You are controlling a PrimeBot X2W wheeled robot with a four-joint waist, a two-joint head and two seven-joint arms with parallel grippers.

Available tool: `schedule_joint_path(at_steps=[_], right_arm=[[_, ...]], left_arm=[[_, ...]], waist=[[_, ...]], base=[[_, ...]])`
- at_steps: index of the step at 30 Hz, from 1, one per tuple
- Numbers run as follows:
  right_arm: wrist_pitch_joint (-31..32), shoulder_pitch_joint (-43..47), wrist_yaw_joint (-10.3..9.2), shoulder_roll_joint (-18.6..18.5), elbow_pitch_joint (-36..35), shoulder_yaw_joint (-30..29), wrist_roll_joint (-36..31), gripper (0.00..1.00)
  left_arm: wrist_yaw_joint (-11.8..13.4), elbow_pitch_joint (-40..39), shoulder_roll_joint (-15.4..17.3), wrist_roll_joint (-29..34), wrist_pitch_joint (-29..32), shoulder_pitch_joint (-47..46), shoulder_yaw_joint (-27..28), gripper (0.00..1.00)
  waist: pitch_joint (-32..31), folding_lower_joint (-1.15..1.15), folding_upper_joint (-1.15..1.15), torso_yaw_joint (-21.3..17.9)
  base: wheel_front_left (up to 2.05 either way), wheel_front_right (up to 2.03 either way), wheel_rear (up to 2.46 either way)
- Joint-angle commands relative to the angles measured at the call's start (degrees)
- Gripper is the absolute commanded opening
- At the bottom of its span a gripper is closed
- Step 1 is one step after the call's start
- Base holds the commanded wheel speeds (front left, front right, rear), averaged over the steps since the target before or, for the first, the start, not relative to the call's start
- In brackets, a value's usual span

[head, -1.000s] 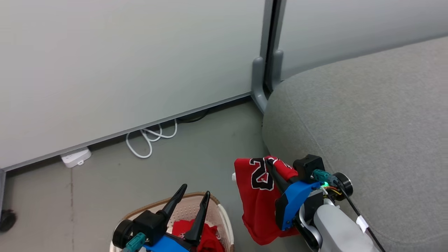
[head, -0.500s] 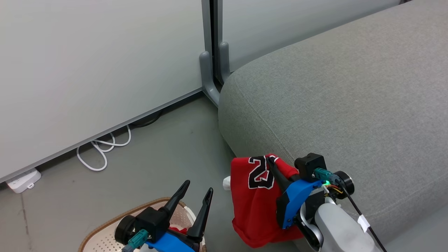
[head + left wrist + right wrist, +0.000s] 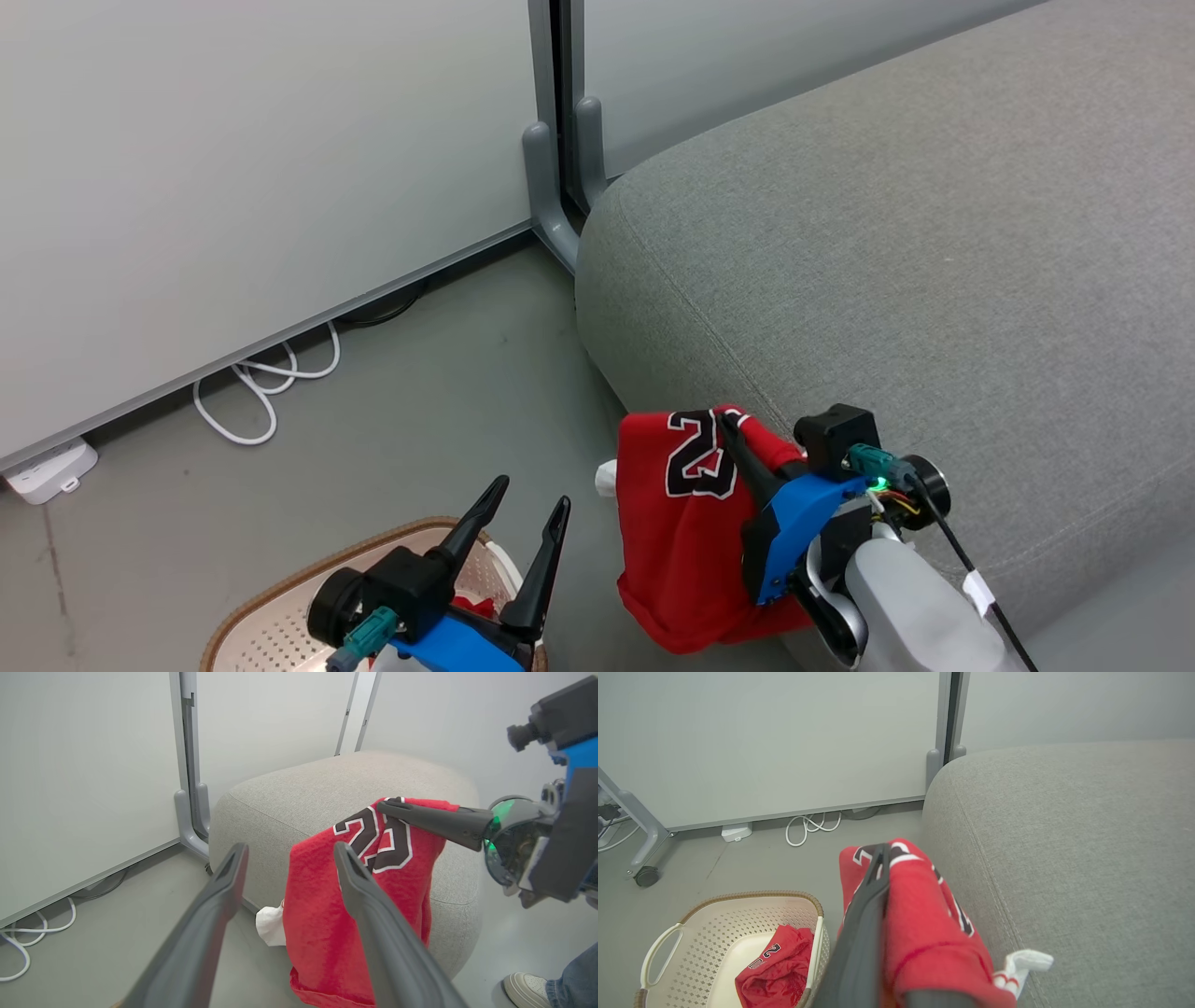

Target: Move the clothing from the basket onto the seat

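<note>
One red garment (image 3: 686,532) is pinched at its upper edge by the right hand (image 3: 730,431), its fingers pressed together on the fabric. The cloth is thereby let hang free beside the rounded edge of the seat (image 3: 934,280), not yet laid on its top. It is judged to be held high so that it can be carried over onto the seat. The second garment (image 3: 773,970) is seen crumpled in the basket (image 3: 738,897), on the floor beside the seat. The left hand (image 3: 530,493) is held spread and empty, farther from the seat, probably for that piece.
</note>
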Motion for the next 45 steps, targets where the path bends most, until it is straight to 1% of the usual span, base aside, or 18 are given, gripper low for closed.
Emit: schedule_joint_path(at_steps=[1, 3, 7, 10, 15, 18, 20, 23, 25, 28, 31, 35, 41, 45], right_arm=[[-0.2, 0.1, -0.04, 0.0, -0.2, -0.7, 0.4, 0.0], [-0.1, -1.0, -0.04, 0.0, -0.2, -1.7, 0.6, 0.0], [0.4, -5.0, -0.04, 0.0, -0.2, -5.4, -2.0, 0.0], [1.1, -9.1, -0.05, -1.6, -1.1, -8.8, -4.2, 0.0], [3.1, -16.7, -0.04, -6.7, -3.5, -15.6, -6.3, 0.0], [4.9, -20.8, -0.05, -11.2, -5.2, -21.3, -6.6, 0.0], [6.5, -23.0, -0.06, -14.8, -6.5, -24.5, -7.7, 0.0], [8.7, -25.3, -0.06, -20.1, -8.9, -29.9, -9.2, 0.0], [10.2, -26.1, -0.05, -23.0, -10.4, -33.4, -10.4, 0.0], [11.2, -26.4, -0.05, -25.2, -11.8, -39.1, -11.5, 0.0], [10.8, -25.4, -0.05, -25.6, -11.7, -43.9, -11.3, 0.0], [9.1, -23.5, -0.05, -23.5, -9.7, -48.5, -11.3, 0.0], [6.1, -21.2, -0.05, -19.7, -4.7, -51.0, -12.9, 0.0], [4.7, -20.6, -0.05, -18.5, -1.4, -51.6, -14.6, 0.0]], left_arm=[[-0.3, 0.0, 0.3, 0.0, -0.2, -0.6, 0.1, 1.0], [-0.3, -0.1, 0.4, 0.2, -0.2, -0.9, 0.1, 1.0], [-0.3, -0.5, 1.0, 0.6, -0.2, -1.7, -0.2, 1.0], [-0.3, -0.9, 1.7, 0.8, -0.2, -3.0, -1.0, 1.0], [-0.3, -1.7, 3.0, 0.9, -0.2, -6.7, -3.1, 1.0], [-0.2, -2.0, 4.0, 0.8, -0.2, -9.7, -5.1, 1.0], [-0.2, -2.4, 4.6, 0.6, -0.2, -11.9, -6.5, 1.0], [-0.2, -3.1, 5.5, 0.5, -0.2, -15.2, -8.6, 1.0], [-0.2, -3.5, 6.2, 0.4, -0.2, -17.3, -9.7, 1.0], [-0.2, -4.1, 7.3, 0.3, -0.2, -20.1, -10.8, 1.0], [-0.3, -4.8, 8.1, 0.4, -0.2, -22.6, -11.7, 1.0], [-0.2, -5.4, 8.8, 0.6, -0.2, -24.7, -12.4, 1.0], [-0.2, -5.4, 8.8, 0.7, -0.2, -25.4, -12.6, 1.0], [-0.2, -5.2, 8.8, 0.4, -0.2, -25.4, -12.7, 1.0]], waist=[[0.3, 0.0, 0.0, 0.3], [0.8, 0.0, 0.0, 0.6], [2.6, 0.0, 0.0, 1.1], [4.8, 0.0, 0.0, 1.8], [10.1, 0.0, 0.0, 4.5], [13.5, 0.0, 0.0, 6.4], [15.9, 0.0, 0.0, 7.6], [19.8, 0.0, 0.0, 9.7], [22.2, 0.0, 0.0, 10.9], [25.4, 0.0, 0.0, 12.2], [28.3, 0.0, 0.0, 13.3], [30.9, 0.0, 0.0, 14.2], [32.1, 0.0, 0.0, 14.9], [32.1, 0.0, 0.0, 15.2]], base=[[0.0, 0.0, 0.0], [0.0, 0.0, 0.0], [0.0, 0.0, 0.0], [0.0, 0.0, 0.0], [0.0, 0.0, 0.0], [0.0, 0.0, 0.0], [0.0, 0.0, 0.0], [0.0, 0.0, 0.0], [0.0, 0.0, 0.0], [0.0, 0.0, 0.0], [0.0, 0.0, 0.0], [0.0, 0.0, 0.0], [0.0, 0.0, 0.0], [0.0, 0.0, 0.0]])
